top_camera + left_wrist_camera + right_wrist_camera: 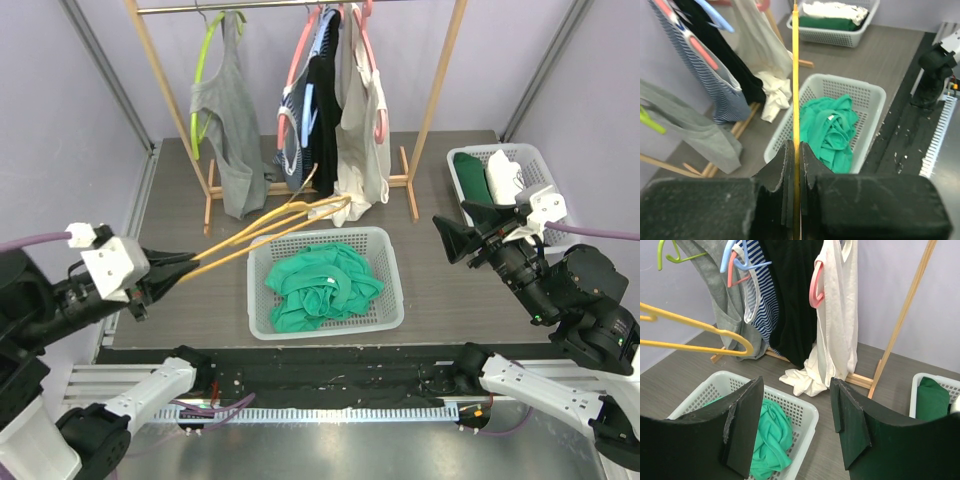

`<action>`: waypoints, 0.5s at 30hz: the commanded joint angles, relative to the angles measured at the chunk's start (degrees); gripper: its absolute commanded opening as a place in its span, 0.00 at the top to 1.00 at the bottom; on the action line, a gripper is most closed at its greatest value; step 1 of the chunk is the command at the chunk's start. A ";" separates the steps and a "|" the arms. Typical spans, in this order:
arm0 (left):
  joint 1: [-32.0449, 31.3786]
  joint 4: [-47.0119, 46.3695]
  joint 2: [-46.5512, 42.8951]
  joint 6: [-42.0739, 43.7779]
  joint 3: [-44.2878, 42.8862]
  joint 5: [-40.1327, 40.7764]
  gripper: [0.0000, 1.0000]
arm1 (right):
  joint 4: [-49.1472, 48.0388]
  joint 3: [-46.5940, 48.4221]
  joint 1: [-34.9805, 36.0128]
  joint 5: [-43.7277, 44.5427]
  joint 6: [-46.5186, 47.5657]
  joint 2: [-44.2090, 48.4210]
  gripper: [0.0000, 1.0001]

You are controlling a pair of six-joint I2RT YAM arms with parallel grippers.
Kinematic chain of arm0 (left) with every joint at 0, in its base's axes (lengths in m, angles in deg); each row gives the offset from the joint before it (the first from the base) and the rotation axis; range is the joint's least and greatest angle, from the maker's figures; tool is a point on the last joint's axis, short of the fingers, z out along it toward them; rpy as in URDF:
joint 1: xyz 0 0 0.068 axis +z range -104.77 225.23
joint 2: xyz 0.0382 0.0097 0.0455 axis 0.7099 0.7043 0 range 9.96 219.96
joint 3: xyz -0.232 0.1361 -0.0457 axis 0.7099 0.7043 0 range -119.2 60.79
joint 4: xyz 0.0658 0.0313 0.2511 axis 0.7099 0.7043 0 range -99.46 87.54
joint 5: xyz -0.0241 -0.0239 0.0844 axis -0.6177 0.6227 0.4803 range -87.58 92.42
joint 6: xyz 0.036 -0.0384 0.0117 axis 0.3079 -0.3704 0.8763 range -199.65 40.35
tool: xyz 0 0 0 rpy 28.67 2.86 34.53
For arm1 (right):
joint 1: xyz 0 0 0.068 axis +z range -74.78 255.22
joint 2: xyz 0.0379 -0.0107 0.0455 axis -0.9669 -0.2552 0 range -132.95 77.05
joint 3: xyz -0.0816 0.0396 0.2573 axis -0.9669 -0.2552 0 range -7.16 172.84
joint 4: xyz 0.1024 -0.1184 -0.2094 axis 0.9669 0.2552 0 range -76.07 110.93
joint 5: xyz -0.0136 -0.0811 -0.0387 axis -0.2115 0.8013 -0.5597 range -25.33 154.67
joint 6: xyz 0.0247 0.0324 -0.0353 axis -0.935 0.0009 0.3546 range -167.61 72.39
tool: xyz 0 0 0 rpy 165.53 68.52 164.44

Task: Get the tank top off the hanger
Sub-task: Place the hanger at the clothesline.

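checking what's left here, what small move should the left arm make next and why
Probably swing the left gripper away from the white plastic basket and lay the yellow plastic hanger down. The hanger is bare, and the green tank top already lies in the basket.

You get bright, even, diffuse light in all three views, with no hard shadows. Overhead, there's only a soft shadow beside the white plastic mesh basket (392,280) on the grey tabletop (430,300). Glare runs along the brushed metal strip (330,450) at the near edge. The wooden rack post (438,90) leans from wide-angle distortion. In the left wrist view, the left gripper (795,149) is close and blurred, and the thin yellow hanger (795,75) is soft. In the right wrist view, the right gripper (796,385) is dark and soft-edged, and the white sleeveless top (840,305) is nearly blown out.
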 commanded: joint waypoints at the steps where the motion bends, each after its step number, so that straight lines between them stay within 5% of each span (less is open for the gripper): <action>1: 0.23 0.18 1.23 -0.33 2.76 -5.39 1.00 | -1.06 1.13 -0.14 0.46 -0.98 1.17 0.37; 15: 0.31 -7.46 2.89 -5.42 -13.91 1.74 1.00 | 0.79 1.49 -0.14 0.64 -0.55 1.35 0.37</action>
